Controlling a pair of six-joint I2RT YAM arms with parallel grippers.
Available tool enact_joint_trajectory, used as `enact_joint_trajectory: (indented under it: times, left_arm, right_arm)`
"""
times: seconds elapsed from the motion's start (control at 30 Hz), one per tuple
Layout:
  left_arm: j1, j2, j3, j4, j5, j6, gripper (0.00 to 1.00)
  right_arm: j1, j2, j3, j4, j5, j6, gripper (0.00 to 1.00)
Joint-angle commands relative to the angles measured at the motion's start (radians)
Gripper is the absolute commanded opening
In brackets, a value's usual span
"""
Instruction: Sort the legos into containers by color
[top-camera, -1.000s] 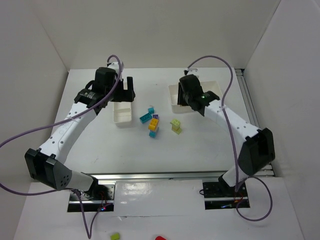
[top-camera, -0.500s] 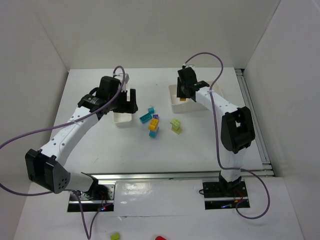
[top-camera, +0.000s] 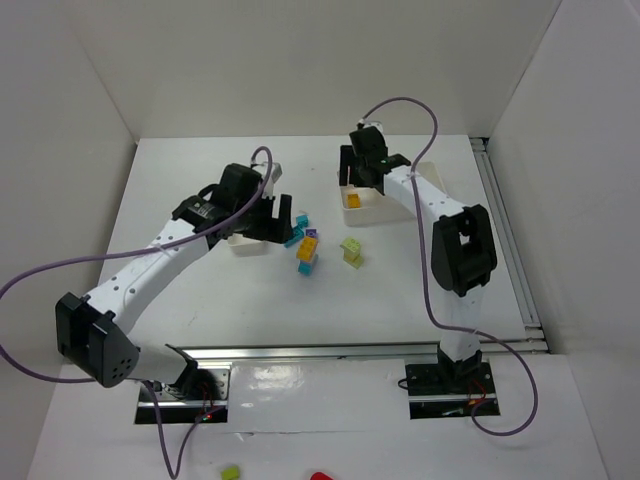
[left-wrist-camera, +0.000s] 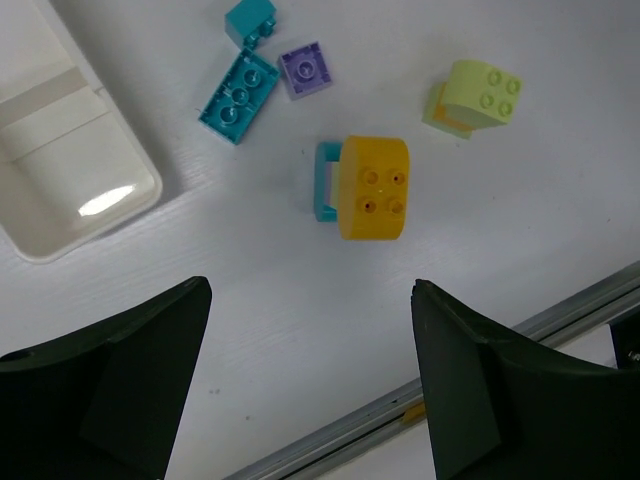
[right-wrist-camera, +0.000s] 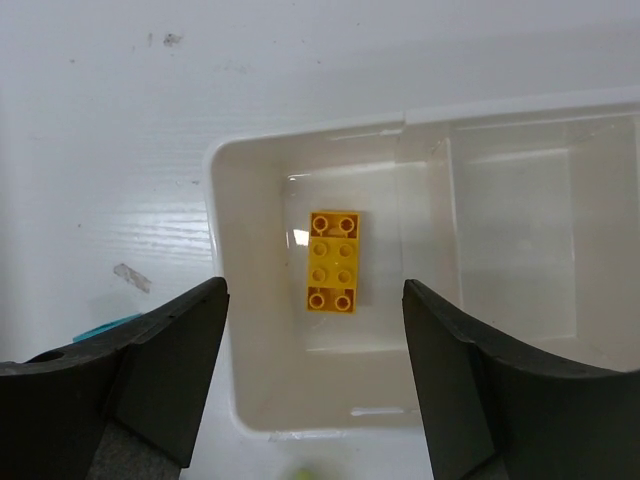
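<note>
White walls enclose a white table (top-camera: 400, 290) on three sides. Both arm bases sit at its near edge, beside an aluminium rail (top-camera: 350, 350).

Left arm:
- The arm reaches toward the table centre.
- The left gripper (left-wrist-camera: 310, 290) hangs above the loose bricks. Its jaws are spread wide and nothing is between them.
- A rounded yellow-orange brick (left-wrist-camera: 373, 188) lies on the table below the gripper. It is stacked on a teal base brick (left-wrist-camera: 325, 180), which shows at one side.
- A lime green brick (left-wrist-camera: 478, 92) stands near the right of that stack, apart from it.
- A purple brick (left-wrist-camera: 307, 70) lies on the far side of the stack, just beside a long teal brick (left-wrist-camera: 238, 95). A short teal brick (left-wrist-camera: 250, 18) lies at the far end of the long one.
- The narrow tray (left-wrist-camera: 50, 190) lies left of this group, near the long teal brick but not touching it.

Right arm:
- The arm is stretched toward the far side of the table.
- The right gripper (right-wrist-camera: 312, 290) hangs over the left end compartment of the wide tray (right-wrist-camera: 225, 250). Its jaws stand apart and grip nothing.
- A flat yellow-orange brick (right-wrist-camera: 333, 262) lies studs up on the floor of that compartment, clear of the walls
</note>
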Motion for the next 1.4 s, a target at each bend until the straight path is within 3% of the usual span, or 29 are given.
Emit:
enact_joint_trajectory:
  times: [0.0,0.1,0.27,0.43,0.63,0.87,1.0,1.23,1.37]
  left_arm:
    - [-0.044,0.026,0.004,0.008,-0.012,0.023,0.90]
    - [-0.053,0.039,0.004,-0.002,-0.024,0.024,0.90]
    - [-0.044,-0.026,-0.037,-0.002,-0.111,-0.010,0.90]
    - [0.104,-0.133,-0.094,-0.013,-0.150,-0.081,0.90]
    - [0.229,-0.184,-0.128,-0.013,-0.127,-0.128,0.90]
    - [0.238,-0.195,-0.128,-0.013,-0.127,-0.108,0.90]
    - [0.238,-0.205,-0.148,-0.013,-0.127,-0.099,0.90]
    - [0.238,-0.215,-0.167,-0.004,-0.116,-0.099,0.90]
    - [0.238,-0.215,-0.167,0.005,-0.107,-0.099,0.90]
  right_arm:
    - [-0.004,-0.124,0.001,-0.007,-0.008,0.004,0.78]
    - [-0.004,-0.219,-0.114,0.003,-0.086,0.038,0.78]
    - [0.115,-0.394,-0.276,0.000,-0.111,0.119,0.78]
    - [0.305,-0.439,-0.329,-0.042,0.030,0.320,0.79]
    - [0.470,-0.392,-0.303,-0.121,0.201,0.538,0.80]
    - [0.560,-0.189,-0.131,-0.324,0.346,0.678,0.82]
    - [0.560,-0.126,-0.089,-0.378,0.356,0.730,0.82]
    - [0.551,-0.126,-0.122,-0.335,0.356,0.719,0.60]
    - [0.542,-0.126,-0.131,-0.324,0.342,0.701,0.54]
